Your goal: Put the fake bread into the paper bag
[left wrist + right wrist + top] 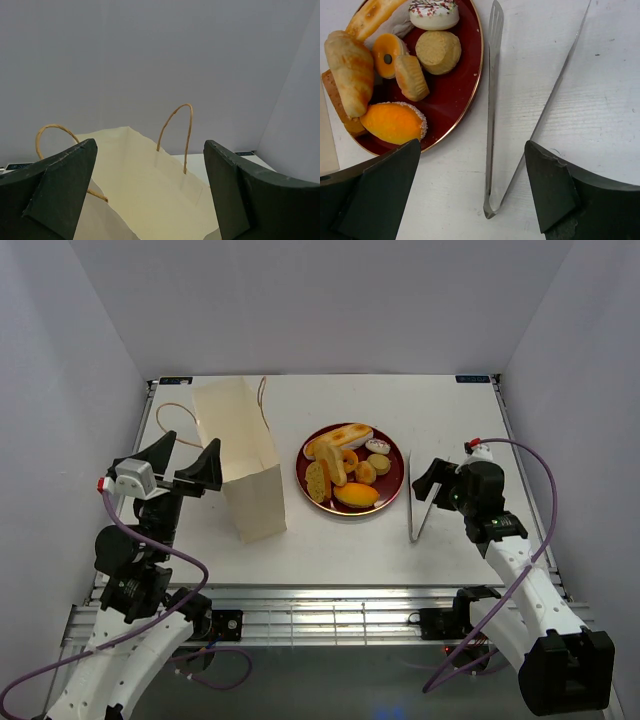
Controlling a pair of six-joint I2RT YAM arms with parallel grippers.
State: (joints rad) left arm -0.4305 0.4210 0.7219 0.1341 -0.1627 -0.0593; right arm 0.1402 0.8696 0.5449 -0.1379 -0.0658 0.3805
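Top external: fixed, high, behind the arm bases. It looks down and forward over the whole table, with the red plate (396,480) near mid-frame.

Left wrist: well left of the plate, close to the paper bag (150,190). It faces roughly level across the bag's open top toward the grey wall.

Right wrist: just right of the plate, close above it, facing down.

Overlap with the top view: the left wrist shares only the bag. The right wrist shares most of the plate and the tongs (492,100) beside it.

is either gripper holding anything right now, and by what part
Nothing held: left gripper open by the paper bag, right gripper open over the tongs.
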